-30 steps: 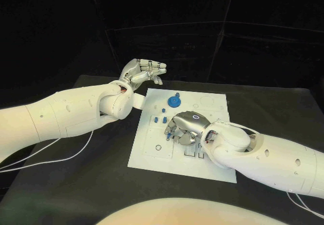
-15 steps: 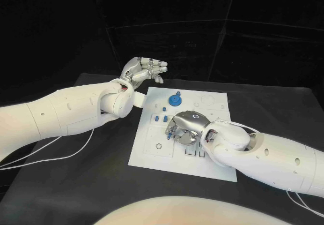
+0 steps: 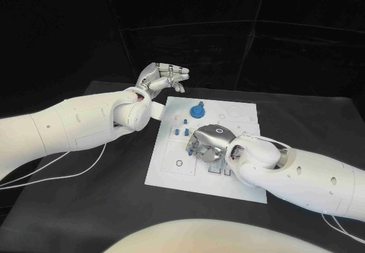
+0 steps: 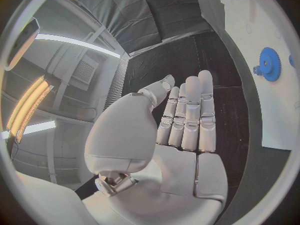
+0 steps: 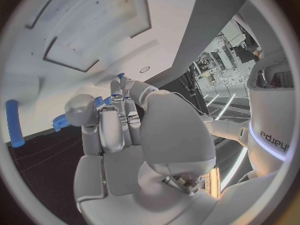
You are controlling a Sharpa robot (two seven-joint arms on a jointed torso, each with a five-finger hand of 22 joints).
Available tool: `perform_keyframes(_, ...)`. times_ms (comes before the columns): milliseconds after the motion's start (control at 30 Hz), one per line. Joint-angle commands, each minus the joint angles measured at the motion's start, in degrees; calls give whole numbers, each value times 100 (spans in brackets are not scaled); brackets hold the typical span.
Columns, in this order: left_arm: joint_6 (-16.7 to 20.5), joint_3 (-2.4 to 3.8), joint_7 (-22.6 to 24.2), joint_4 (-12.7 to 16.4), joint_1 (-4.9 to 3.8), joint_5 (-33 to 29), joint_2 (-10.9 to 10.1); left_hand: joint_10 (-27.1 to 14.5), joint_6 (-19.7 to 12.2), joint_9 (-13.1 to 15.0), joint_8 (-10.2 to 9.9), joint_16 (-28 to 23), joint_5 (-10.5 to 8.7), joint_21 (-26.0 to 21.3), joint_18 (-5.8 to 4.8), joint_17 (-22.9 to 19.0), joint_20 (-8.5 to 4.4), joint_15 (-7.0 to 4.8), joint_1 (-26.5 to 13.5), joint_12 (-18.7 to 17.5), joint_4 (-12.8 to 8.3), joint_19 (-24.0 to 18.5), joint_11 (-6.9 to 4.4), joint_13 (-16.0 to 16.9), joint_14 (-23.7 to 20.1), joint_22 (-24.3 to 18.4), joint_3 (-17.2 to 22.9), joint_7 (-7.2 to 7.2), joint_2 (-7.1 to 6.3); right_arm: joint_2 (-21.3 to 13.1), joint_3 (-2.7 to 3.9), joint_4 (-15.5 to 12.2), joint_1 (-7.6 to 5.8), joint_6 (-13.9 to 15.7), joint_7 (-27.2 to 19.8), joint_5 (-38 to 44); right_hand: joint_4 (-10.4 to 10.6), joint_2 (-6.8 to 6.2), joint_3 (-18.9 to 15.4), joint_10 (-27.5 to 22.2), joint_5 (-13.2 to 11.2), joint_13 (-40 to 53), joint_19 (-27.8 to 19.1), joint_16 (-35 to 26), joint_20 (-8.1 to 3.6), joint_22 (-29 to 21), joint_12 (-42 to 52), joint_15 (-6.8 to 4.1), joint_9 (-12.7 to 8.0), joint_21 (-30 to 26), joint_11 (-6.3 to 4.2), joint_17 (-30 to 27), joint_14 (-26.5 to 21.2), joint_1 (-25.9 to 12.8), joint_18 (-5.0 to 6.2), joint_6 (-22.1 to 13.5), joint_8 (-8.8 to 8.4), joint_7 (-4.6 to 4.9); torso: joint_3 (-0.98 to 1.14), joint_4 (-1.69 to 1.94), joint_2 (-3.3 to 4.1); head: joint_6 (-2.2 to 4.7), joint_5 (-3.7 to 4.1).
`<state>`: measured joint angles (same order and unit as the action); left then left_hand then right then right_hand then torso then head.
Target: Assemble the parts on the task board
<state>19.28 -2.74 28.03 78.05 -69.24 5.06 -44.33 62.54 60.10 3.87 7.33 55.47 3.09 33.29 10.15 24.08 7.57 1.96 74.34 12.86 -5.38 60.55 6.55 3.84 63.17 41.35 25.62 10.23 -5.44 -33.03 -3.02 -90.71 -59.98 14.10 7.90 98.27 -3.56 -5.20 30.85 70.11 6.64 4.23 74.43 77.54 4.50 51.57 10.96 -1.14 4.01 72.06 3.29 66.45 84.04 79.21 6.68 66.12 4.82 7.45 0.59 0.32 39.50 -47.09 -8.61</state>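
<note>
- Two hands are seen: the right hand [image 3: 207, 143] hangs low over the task board [image 3: 171, 176] at the tabletop's middle, fingers curled; whether anything is held cannot be told.
- Just beyond it lies the blue gear [image 3: 197, 112], nearer it than the left hand [image 3: 160, 78], raised empty with fingers apart past the board's far edge.

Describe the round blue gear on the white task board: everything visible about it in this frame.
The round blue gear looks like moulded plastic, a flat toothed disc with a small knob at its rim. It lies flat on the white task board, in the board's far part, away from the robot. Nothing touches it: the left hand is raised beyond the board's far left corner, fingers apart and holding nothing, and the right hand works nearer, over the board's middle. The left wrist view shows its teeth clearly.
</note>
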Motion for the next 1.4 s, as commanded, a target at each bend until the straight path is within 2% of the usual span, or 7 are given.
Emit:
perform_keyframes(33, -58, 5, 10, 1, -9, -13, 1, -24, -20, -5, 10, -21, -15, -39, 26, -9, 18, 4, 23, 30, 1, -38, 6, -1, -25, -9, -37, 37, 47, 16, -5, 9, -1, -141, 61, 93, 6, -11, 27, -10, -14, -9, 24, 20, 25, -4, -40, 4, 8, 17, 39, -1, 203, -52, 24, 3, 29, 52, 2, 3, 1, -8, -13)
perform_keyframes(367, -61, 6, 5, 6, -10, -13, -1, -24, -20, -5, 10, -21, -15, -39, 26, -9, 18, 4, 23, 30, 1, -38, 6, -1, -25, -9, -37, 37, 47, 44, -149, 40, 1, -196, 151, 195, 42, -89, -59, -360, -9, -61, -65, -6, 91, -152, -259, 89, -20, -59, 147, -80, 177, -244, 45, -199, -93, 131, 0, 6, 4, -17, -14)
perform_keyframes(633, -65, 6, 0, 3, -10, -13, -2, -24, -20, -5, 10, -21, -15, -39, 26, -9, 18, 4, 23, 30, 1, -38, 6, -1, -25, -9, -37, 37, 47, 69, -180, 59, 1, -115, 133, 204, 48, -117, -84, -411, 3, -58, -72, -10, 113, -158, -287, 108, -21, -64, 169, -96, 172, -284, 48, -242, -105, 148, 0, 10, 1, -24, -14)
perform_keyframes(800, -72, 6, -6, 1, -10, -13, -3, -24, -20, -5, 10, -21, -15, -39, 26, -9, 18, 4, 23, 30, 1, -38, 6, -1, -25, -9, -37, 37, 47, 35, -185, 53, 2, 412, 166, 176, 38, -292, -179, -1014, -20, -56, -249, -299, 223, -559, -473, 243, -44, -281, 330, -589, -30, -378, 112, -905, -139, 278, 0, 2, -4, -19, -15)
perform_keyframes(1067, -90, 6, -19, -6, -10, -13, -6, -35, -31, -6, 8, -20, -15, -43, 26, -15, 20, 7, 23, 31, 0, -38, 10, -1, -28, -13, -46, 42, 48, -198, -185, -109, 3, 1093, 38, -18, 17, -337, -271, -1129, -14, -27, -228, -279, 246, -583, -346, 238, -31, -305, 321, -577, -26, -375, 124, -1109, -126, 247, 6, 1, -7, 7, 2)
perform_keyframes(1233, -93, 5, -28, -8, -10, -13, -17, -35, -31, -6, 8, -20, -15, -43, 26, -15, 20, 7, 23, 31, 0, -38, 10, -1, -28, -13, -46, 42, 48, -591, -163, -465, -4, 1292, 118, -71, 22, -356, -346, -1127, 58, -17, -171, -243, 234, -534, -223, 218, -12, -281, 296, -547, 15, -388, 113, -1076, -93, 221, 1, -4, -10, 48, 40)
perform_keyframes(1400, -100, 5, -33, -8, -9, -13, -26, -35, -31, -6, 8, -20, -15, -43, 26, -15, 20, 7, 23, 31, 0, -38, 10, -1, -28, -13, -46, 42, 48, -1018, 21, -769, -62, 1330, 408, -34, 45, -390, -425, -1094, 87, -13, -105, -225, 228, -467, -106, 198, 0, -247, 272, -536, 44, -422, 98, -984, -65, 197, 3, -10, -12, 105, 104)
